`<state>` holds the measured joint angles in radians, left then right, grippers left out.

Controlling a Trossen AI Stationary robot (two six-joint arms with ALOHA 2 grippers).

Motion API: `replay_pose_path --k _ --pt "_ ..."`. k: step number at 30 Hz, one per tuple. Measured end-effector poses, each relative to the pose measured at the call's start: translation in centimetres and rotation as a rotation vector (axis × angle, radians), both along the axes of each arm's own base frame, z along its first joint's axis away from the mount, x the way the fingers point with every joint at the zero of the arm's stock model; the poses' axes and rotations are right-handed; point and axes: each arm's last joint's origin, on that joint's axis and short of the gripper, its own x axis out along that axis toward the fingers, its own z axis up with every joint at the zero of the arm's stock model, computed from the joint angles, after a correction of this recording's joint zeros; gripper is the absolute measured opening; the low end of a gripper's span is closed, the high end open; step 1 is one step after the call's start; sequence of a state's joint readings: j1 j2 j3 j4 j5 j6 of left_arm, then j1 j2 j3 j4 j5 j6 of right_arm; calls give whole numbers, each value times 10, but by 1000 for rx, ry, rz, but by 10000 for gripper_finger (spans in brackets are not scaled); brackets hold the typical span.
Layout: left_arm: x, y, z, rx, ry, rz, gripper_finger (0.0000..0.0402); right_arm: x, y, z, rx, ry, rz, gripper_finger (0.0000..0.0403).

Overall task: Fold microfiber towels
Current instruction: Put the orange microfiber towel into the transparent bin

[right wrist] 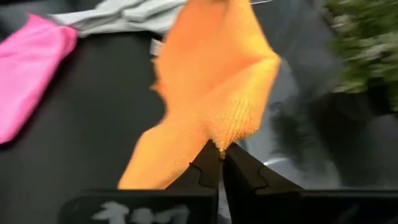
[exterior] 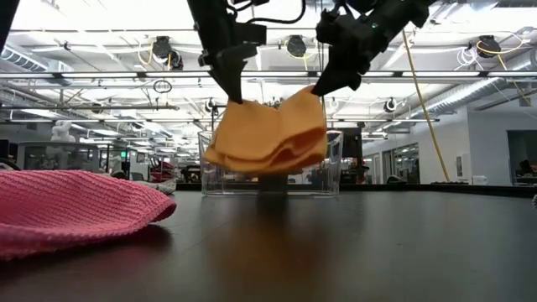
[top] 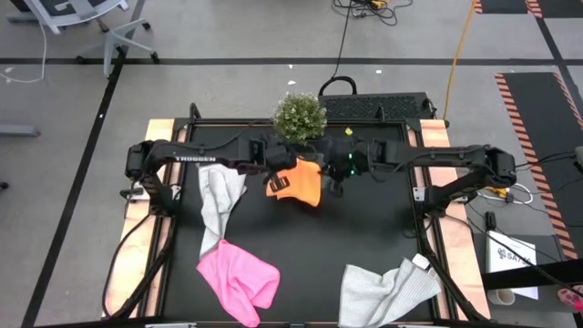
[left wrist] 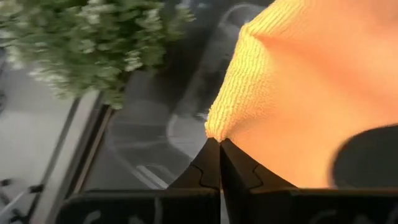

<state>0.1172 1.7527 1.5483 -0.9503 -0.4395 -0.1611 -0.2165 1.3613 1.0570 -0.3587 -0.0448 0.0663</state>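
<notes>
Item: orange-yellow towel [top: 301, 185], microfiber, folded over on itself. Held in the air above the black table [top: 364, 237], just in front of the potted plant [top: 300, 116] at the table's far edge. In the low view it hangs clear of the surface as a sagging bundle, in front of the clear plastic tub [exterior: 329, 172].

Left gripper [top: 281, 169]: fingers pinched together on one upper corner of the orange-yellow towel, on the side toward the left arm; the wrist view shows the cloth edge caught right at the fingertips [left wrist: 219, 149].

Right gripper [top: 333, 175]: fingers likewise pressed closed on the opposite upper corner, cloth trailing from the tips [right wrist: 222, 152]. The two grippers stand near each other, the towel slung between them.

Pink towel [top: 239, 278]: crumpled flat on the table, well in front of the plant and toward the left arm's side; it fills the near corner of the low view.

Grey towel, first [top: 219, 202]: lying in a long rumpled strip beside the left arm, between the plant and the pink towel.

Grey towel, second [top: 387, 293]: bunched at the table's near edge, toward the right arm's side, well apart from the plant.
</notes>
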Motion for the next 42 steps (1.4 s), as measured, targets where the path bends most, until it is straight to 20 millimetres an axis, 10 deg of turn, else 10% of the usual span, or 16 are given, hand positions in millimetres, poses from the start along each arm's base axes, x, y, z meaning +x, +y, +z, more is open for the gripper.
replay_pose_path --k 16,42 --pt "-13 73 0 -36 -13 79 0 -16 -55 11 -91 16 -106 0" --pt "-4 92 -39 -88 64 83 1 -23 -65 -38 -120 19 -120 1"
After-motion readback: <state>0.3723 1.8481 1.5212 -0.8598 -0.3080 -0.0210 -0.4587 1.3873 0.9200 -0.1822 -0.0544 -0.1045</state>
